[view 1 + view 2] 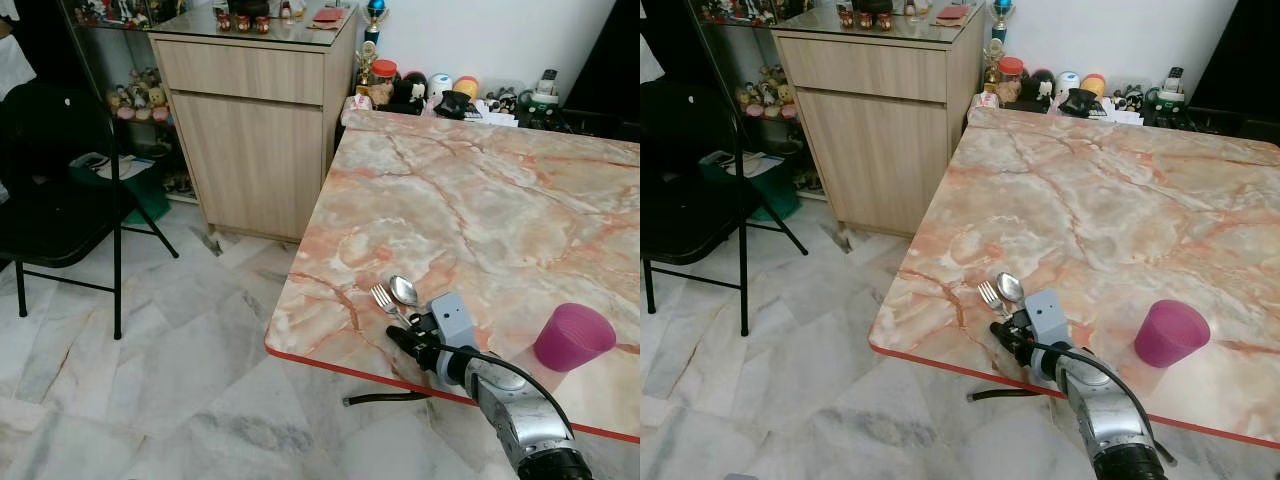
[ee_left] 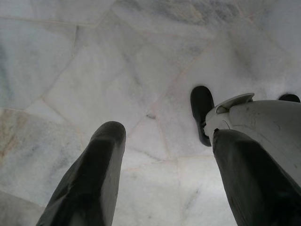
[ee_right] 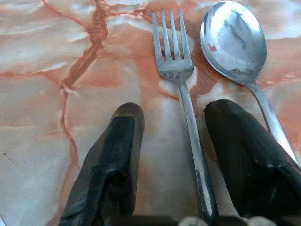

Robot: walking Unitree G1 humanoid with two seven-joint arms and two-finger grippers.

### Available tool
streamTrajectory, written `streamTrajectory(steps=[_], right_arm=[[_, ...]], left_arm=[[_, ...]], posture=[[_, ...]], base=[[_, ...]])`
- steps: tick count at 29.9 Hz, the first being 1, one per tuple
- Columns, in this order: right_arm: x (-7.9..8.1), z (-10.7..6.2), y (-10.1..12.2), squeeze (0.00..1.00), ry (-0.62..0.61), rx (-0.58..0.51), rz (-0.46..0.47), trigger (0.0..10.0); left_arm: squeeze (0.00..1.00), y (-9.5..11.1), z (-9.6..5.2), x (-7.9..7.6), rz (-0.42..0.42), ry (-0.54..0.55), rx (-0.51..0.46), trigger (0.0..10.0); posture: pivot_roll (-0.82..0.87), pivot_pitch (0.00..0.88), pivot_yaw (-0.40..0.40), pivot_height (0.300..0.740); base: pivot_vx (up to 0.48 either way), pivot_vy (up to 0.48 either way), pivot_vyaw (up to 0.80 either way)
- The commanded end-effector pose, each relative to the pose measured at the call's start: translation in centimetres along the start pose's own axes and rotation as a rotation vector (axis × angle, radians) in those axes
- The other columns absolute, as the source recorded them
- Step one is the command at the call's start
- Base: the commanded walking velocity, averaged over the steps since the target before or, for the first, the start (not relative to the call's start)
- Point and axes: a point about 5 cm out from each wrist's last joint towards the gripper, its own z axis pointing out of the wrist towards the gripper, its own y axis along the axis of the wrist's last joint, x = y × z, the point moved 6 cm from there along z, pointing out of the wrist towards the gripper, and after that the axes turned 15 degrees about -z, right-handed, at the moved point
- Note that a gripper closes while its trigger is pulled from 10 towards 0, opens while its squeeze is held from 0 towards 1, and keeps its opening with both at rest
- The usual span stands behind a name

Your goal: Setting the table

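Two utensils lie at the table's (image 1: 330,345) near edge: fork (image 3: 181,89) straddled by right gripper (image 3: 174,141) (fingers spread, nothing clamped); spoon (image 3: 235,47) could be nudged on closing.

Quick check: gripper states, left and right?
Left gripper: open, empty, hanging above the floor.
Right gripper: open, fingers astride the fork handle on the table, not gripping.
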Motion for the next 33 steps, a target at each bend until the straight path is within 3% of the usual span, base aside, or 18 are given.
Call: streamTrajectory(steps=[1, 3, 6, 7, 8, 9, 33], right_arm=[[1.0, 0.0, -2.1, 0.0, 0.033, 0.066, 0.026, 10.0], [1.4, -0.1, -3.4, 0.0, 0.04, 0.116, -0.002, 10.0], [1.6, -0.1, -3.6, 0.0, 0.042, 0.118, 0.003, 10.0], [1.6, -0.1, -3.5, 0.0, 0.044, 0.114, 0.008, 2.9], [1.6, -0.1, -3.5, 0.0, 0.044, 0.114, 0.008, 2.9], [1.6, -0.2, -3.5, 0.0, 0.046, 0.111, 0.007, 0.0], [2.1, 0.0, -3.4, 0.0, 0.065, 0.105, -0.009, 0.0]], left_arm=[[0.0, -1.3, -0.3, 0.6, -0.011, 0.014, 0.041, 10.0], [0.0, -1.4, -0.3, 0.5, -0.013, 0.011, 0.044, 10.0], [0.0, -1.4, -0.3, 0.3, -0.015, 0.007, 0.047, 10.0], [0.0, -1.5, -0.3, 0.2, -0.015, 0.007, 0.048, 10.0], [0.0, -1.5, -0.3, 0.2, -0.015, 0.007, 0.048, 10.0], [0.0, -1.6, -0.2, 0.2, -0.016, 0.006, 0.05, 10.0], [0.0, -2.2, -0.3, -0.2, -0.024, 0.001, 0.06, 10.0]], posture=[[0.01, 0.133, -0.002, 0.74], [0.01, 0.136, -0.003, 0.74], [0.01, 0.136, -0.003, 0.74], [0.0, 0.138, -0.005, 0.74], [0.0, 0.138, -0.005, 0.74], [0.0, 0.138, -0.006, 0.74], [0.0, 0.142, -0.01, 0.74]], base=[[0.0, 0.0, 0.0], [0.0, 0.0, 0.0], [0.0, 0.0, 0.0], [0.0, 0.0, 0.0], [0.0, 0.0, 0.0], [0.0, 0.0, 0.0], [0.0, 0.0, 0.0]])
